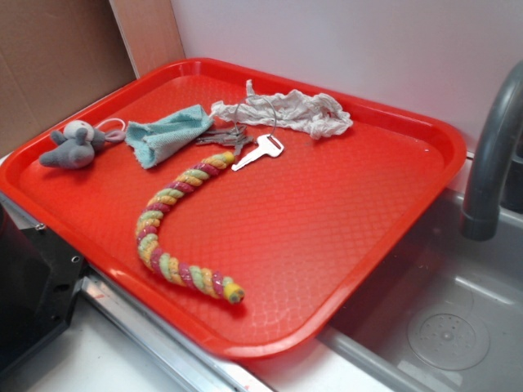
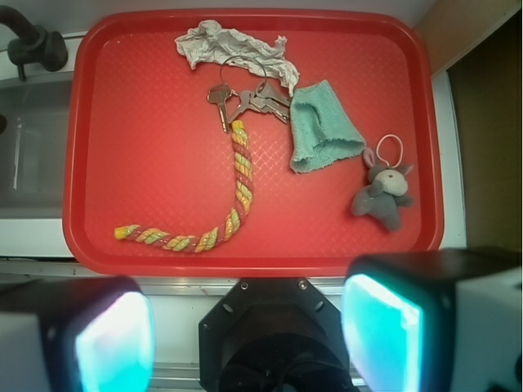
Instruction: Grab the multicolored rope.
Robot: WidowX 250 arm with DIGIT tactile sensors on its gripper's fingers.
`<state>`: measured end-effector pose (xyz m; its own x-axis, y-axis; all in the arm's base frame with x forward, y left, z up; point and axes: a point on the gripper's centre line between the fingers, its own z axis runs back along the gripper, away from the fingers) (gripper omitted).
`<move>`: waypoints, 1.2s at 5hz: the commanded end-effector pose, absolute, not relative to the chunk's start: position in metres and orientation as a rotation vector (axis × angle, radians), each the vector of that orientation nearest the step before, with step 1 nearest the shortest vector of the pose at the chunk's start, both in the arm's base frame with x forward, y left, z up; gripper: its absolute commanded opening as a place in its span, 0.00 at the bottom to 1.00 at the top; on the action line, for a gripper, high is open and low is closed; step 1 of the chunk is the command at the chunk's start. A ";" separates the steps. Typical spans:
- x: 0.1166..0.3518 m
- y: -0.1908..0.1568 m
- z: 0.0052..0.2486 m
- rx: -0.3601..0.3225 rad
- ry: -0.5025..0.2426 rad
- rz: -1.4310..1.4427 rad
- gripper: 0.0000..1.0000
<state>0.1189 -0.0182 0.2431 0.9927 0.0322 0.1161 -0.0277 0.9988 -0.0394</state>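
Observation:
The multicolored rope [image 1: 151,224] is a fuzzy twisted cord of pink, yellow and green strands, lying in a J-shaped curve on the red tray [image 1: 327,212]. In the wrist view the rope [image 2: 243,175] runs from the keys down to the tray's near left. My gripper [image 2: 249,327] is high above the tray's near edge, well clear of the rope. Its two teal-padded fingers [image 2: 114,343] stand wide apart and hold nothing. The gripper does not show in the exterior view.
Also on the tray [image 2: 139,122] are a bunch of keys [image 2: 245,100], a crumpled white rag [image 2: 233,45], a teal cloth [image 2: 323,131] and a grey plush mouse [image 2: 382,192]. A grey faucet [image 1: 490,155] and sink [image 1: 458,310] are beside the tray. The black robot base [image 2: 278,335] is below the gripper.

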 end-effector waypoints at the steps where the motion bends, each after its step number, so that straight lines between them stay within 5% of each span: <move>1: 0.119 -0.018 0.243 -0.038 -0.117 0.030 1.00; 4: 0.159 -0.024 0.165 -0.032 -0.134 0.251 1.00; 6: 0.180 -0.033 0.088 0.012 -0.117 0.259 1.00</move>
